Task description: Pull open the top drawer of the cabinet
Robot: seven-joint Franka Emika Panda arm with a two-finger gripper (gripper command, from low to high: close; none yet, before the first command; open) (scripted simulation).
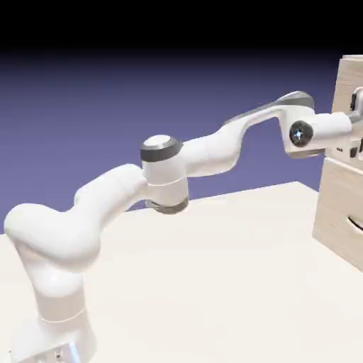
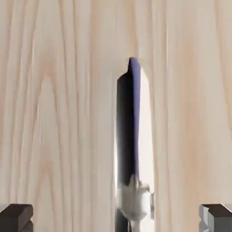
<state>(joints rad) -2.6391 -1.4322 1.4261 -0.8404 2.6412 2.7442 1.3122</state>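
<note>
The white arm rises from the near corner of the pale desk and stretches level across to the cabinet at the exterior view's right edge. Its claw is spread wide, the two grey fingertips far apart with the drawer's metal handle between them. Straight ahead of the claw, pale wood grain fills the hand view, split by the shiny metal handle. The top drawer sits at the upper part of the cabinet, with the hand right up against its front; whether they touch is unclear.
</note>
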